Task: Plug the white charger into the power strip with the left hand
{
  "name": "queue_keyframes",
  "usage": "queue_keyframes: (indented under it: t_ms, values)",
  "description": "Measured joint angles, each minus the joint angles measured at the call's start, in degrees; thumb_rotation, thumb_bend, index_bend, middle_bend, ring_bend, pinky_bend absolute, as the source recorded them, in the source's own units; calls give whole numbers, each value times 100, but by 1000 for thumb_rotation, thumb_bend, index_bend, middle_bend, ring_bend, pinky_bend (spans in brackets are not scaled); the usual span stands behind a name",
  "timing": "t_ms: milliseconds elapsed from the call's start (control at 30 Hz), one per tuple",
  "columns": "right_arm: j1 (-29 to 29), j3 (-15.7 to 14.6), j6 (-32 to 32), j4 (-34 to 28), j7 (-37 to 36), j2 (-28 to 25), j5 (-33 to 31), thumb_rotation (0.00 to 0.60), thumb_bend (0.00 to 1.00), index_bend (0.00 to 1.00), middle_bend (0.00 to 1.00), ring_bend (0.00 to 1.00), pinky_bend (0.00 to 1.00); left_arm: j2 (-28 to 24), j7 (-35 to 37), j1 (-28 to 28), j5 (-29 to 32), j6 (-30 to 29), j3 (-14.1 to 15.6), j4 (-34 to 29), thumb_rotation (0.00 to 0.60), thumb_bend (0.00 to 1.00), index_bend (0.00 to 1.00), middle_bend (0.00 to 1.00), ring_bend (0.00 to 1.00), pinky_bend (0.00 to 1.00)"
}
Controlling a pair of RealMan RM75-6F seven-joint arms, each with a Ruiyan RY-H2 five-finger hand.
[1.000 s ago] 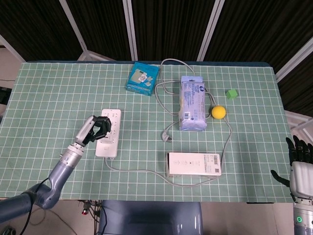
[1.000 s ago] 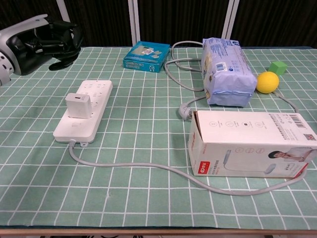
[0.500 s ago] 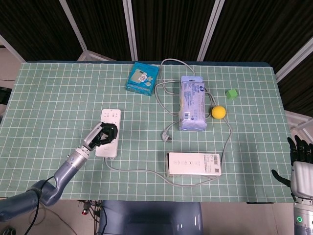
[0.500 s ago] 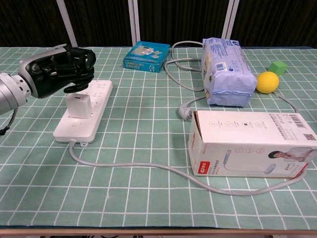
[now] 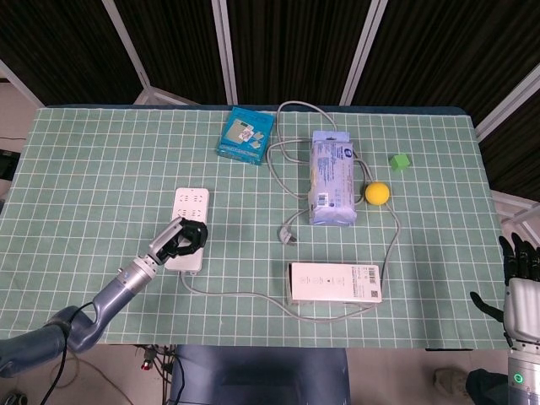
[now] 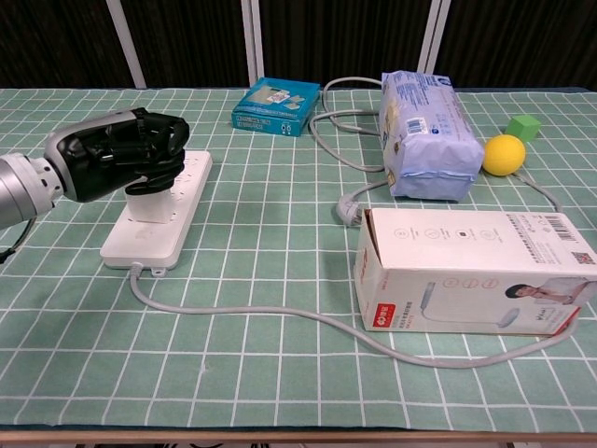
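**Left hand bears down on charger at the power strip**

Nearest the cameras, a white carton (image 6: pixel 471 271) lies on its side on the green gridded desk (image 6: pixel 280 373), a grey cable (image 6: pixel 280 315) looping round its front edge back to the power strip (image 6: pixel 140 245). At the left, the robot's left hand (image 6: pixel 126 154) sits over the white charger (image 6: pixel 149 205), fingers curled down around its top; only the lower part of the charger shows beneath them, standing upright on the strip's near half. The hand seems placed to press the plug home, though whether the pins are fully seated cannot be told from either view. Far off at the desk's right edge, the right hand (image 5: pixel 519 274) hangs clear of the work, fingers apart and holding nothing. Farther back lie a loose plug (image 6: pixel 348 211), a blue tissue pack (image 6: pixel 424 135), a yellow ball (image 6: pixel 504 154), a green cube (image 6: pixel 523 127) and a teal box (image 6: pixel 275 105).
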State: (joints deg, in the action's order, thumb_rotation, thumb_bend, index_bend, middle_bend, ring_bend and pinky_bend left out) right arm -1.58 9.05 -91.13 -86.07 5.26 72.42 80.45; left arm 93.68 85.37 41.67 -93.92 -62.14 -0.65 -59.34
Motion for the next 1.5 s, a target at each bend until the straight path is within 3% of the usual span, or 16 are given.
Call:
queue_keyframes:
  t_ms: [1500]
  values:
    - [46, 70, -109, -12, 72, 57, -61, 600, 129, 0, 0, 0, 4, 353, 814, 2, -185, -152, 639, 1002, 600, 918, 890, 919, 782, 943]
